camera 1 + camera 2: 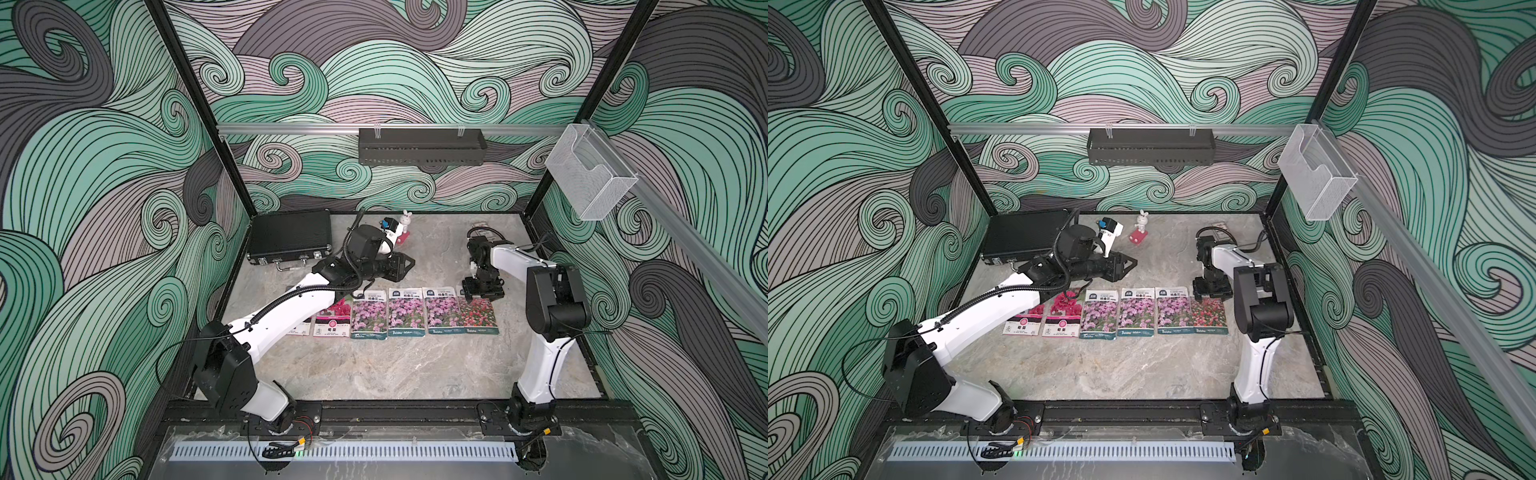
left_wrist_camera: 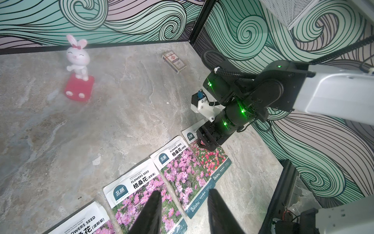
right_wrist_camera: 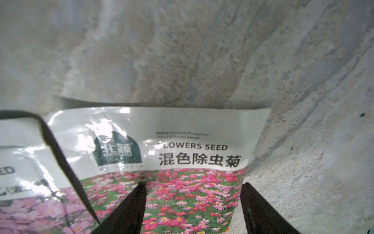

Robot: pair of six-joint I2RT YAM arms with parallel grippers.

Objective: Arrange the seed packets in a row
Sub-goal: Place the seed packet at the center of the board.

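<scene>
Several seed packets lie face up in a row across the table's middle. Two are magenta [image 1: 1023,322] [image 1: 1064,316], and my left arm covers the leftmost in part. Three purple-pink packets [image 1: 369,316] [image 1: 406,313] [image 1: 440,311] follow. A red-pink packet [image 1: 478,316] [image 3: 194,145] ends the row at the right, its edge against its neighbour. My right gripper [image 1: 482,297] [image 3: 193,184] is open just over the red-pink packet's top end, fingers spread across its width. My left gripper [image 1: 411,264] [image 2: 184,191] hovers open and empty behind the row.
A white rabbit figurine [image 1: 405,226] [image 2: 78,60] on a red base stands at the back centre. A small card box [image 2: 174,60] lies at the back right. A black case [image 1: 291,237] sits at the back left. A black shelf [image 1: 422,145] hangs on the back wall.
</scene>
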